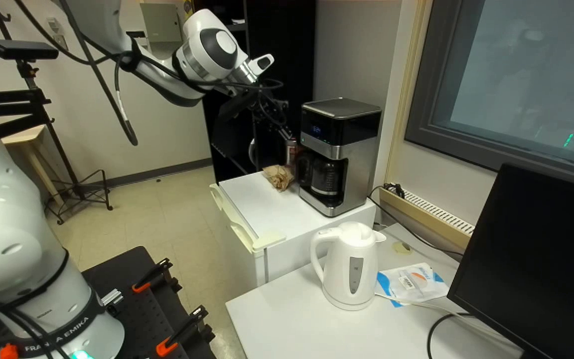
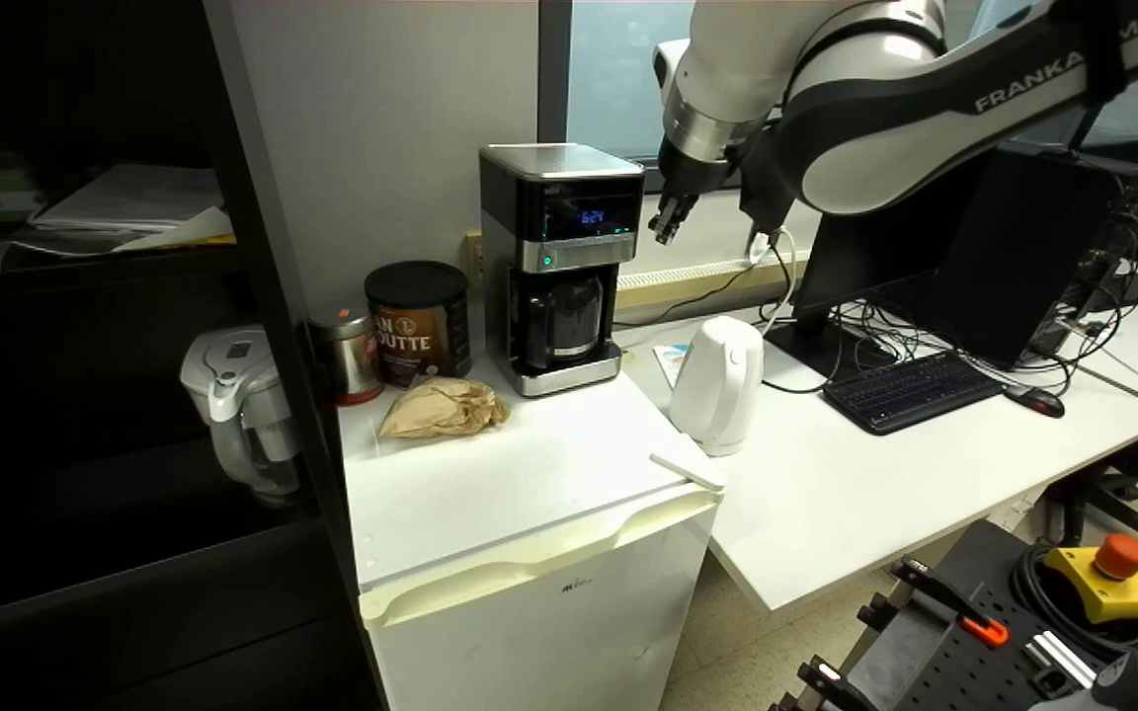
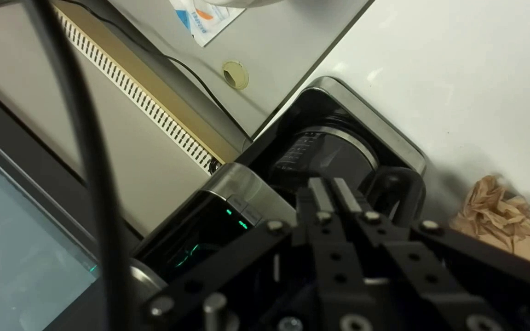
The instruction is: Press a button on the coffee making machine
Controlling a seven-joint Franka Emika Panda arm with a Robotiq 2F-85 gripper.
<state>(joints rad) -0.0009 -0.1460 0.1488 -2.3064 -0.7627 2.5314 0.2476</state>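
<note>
Gripper (image 3: 328, 189), jaws pressed together (or nearly so), hangs in front of the coffee maker (image 2: 569, 255), apart from it; the fridge (image 2: 544, 622) stands beneath that machine. Approach seems the step in hand; next, probably, comes lining up with a button (image 3: 251, 214) and pushing in gently

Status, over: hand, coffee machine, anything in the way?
Hand: looks shut, empty, apart from coffee machine. Display lit, carafe in place. Paper bag nearby, likely not in the way.
</note>
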